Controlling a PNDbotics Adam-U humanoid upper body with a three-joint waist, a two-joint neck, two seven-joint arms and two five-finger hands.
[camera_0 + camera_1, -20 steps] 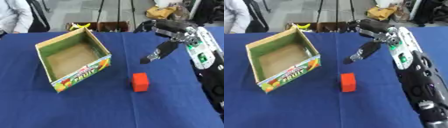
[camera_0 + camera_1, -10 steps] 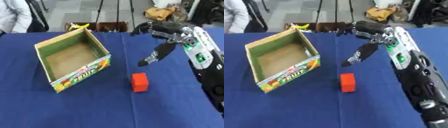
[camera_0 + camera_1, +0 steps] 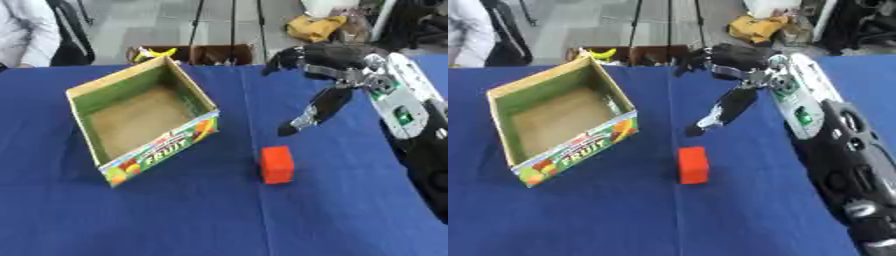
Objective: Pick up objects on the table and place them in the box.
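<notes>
Left eye view: right hand (image 3: 325, 60) hovers spread, apparently empty, at 1 o'clock from the small red block (image 3: 276, 164) on the blue bench (image 3: 219, 215). Open cardboard fruit box (image 3: 143, 118) stands at the block's 10 o'clock.

My table (image 3: 175, 215) in a blue cloth, open cardboard fruit box (image 3: 144, 120) on its left, red block (image 3: 276, 164) just right of it
</notes>
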